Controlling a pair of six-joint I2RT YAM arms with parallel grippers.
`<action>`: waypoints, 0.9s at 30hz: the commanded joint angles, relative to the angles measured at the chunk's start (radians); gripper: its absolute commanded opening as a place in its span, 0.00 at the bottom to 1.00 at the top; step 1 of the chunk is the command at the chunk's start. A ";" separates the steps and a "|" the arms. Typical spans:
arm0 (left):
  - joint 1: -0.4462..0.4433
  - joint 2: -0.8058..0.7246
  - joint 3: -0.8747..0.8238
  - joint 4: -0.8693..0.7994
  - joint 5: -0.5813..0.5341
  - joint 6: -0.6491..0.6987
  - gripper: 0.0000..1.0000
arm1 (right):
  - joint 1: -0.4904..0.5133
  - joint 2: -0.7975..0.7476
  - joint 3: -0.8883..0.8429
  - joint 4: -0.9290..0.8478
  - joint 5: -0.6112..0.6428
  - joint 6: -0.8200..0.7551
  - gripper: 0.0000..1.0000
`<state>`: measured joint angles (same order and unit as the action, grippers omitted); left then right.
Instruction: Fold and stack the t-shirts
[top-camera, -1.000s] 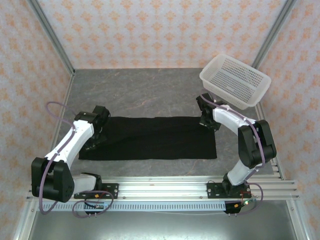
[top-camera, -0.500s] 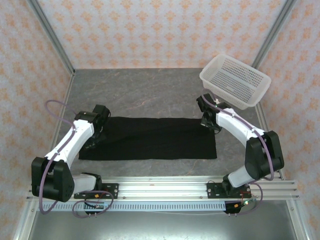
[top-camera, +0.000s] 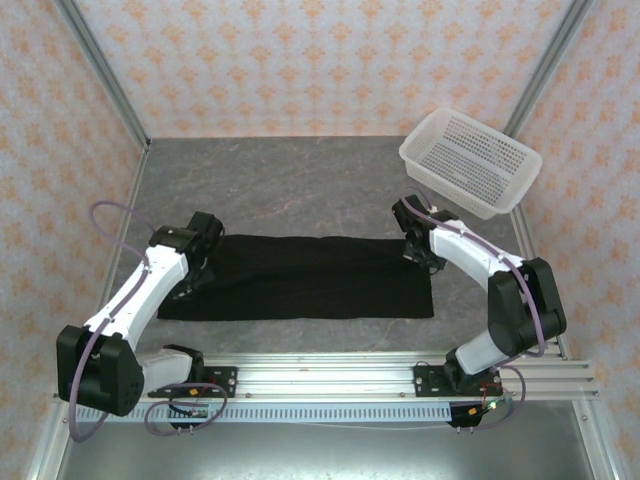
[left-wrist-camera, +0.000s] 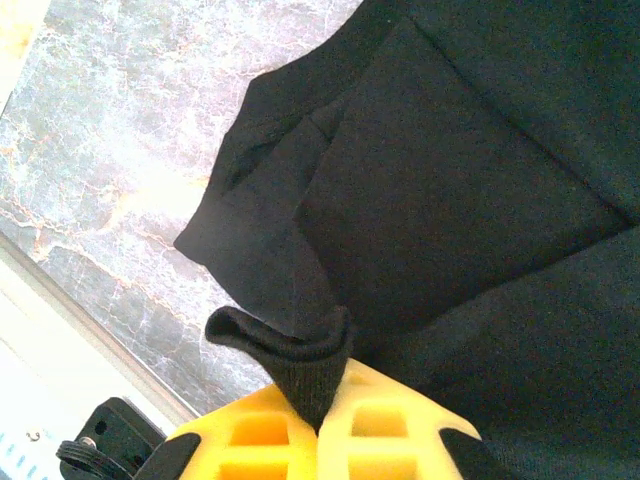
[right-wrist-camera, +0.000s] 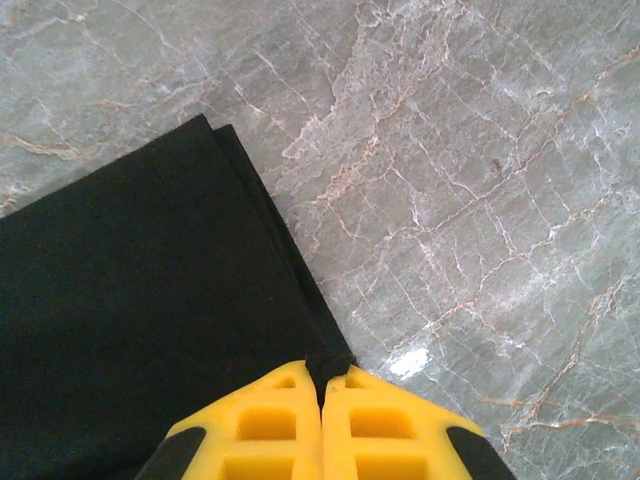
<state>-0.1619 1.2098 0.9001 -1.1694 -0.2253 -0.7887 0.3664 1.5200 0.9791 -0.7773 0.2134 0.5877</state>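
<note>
A black cotton t-shirt (top-camera: 300, 278), folded into a strip, lies on the grey marbled surface (top-camera: 300, 180). The left fingers (left-wrist-camera: 345, 420) and right fingers (right-wrist-camera: 300, 400) are each pinched tight on one end of it. A white perforated plastic basket (top-camera: 445, 185) stands at far right, apart.

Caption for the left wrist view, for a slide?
Left gripper shut on a bunched edge of the black t-shirt lying on the marble-patterned table.

T-shirt (top-camera: 310, 280): plain black side up, folded to a long flat strip, lying L-R across worktop (top-camera: 300, 180), nearer front edge. L end rumpled, a fabric fold nipped in my left tool (left-wrist-camera: 322, 398). R far corner, layered edge, nipped in my right tool (right-wrist-camera: 323, 375).
</note>
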 joint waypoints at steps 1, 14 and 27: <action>-0.005 0.020 -0.029 -0.014 -0.032 -0.045 0.00 | 0.005 -0.019 -0.044 -0.023 0.035 0.033 0.00; -0.008 0.024 -0.107 0.033 -0.031 -0.100 0.00 | 0.003 -0.130 -0.078 -0.082 0.005 0.166 0.35; -0.008 0.002 -0.119 0.019 -0.040 -0.118 0.00 | 0.003 -0.056 -0.088 0.018 -0.154 0.234 0.29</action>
<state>-0.1638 1.2327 0.7906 -1.1294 -0.2249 -0.8749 0.3687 1.4338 0.9115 -0.7815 0.1062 0.7795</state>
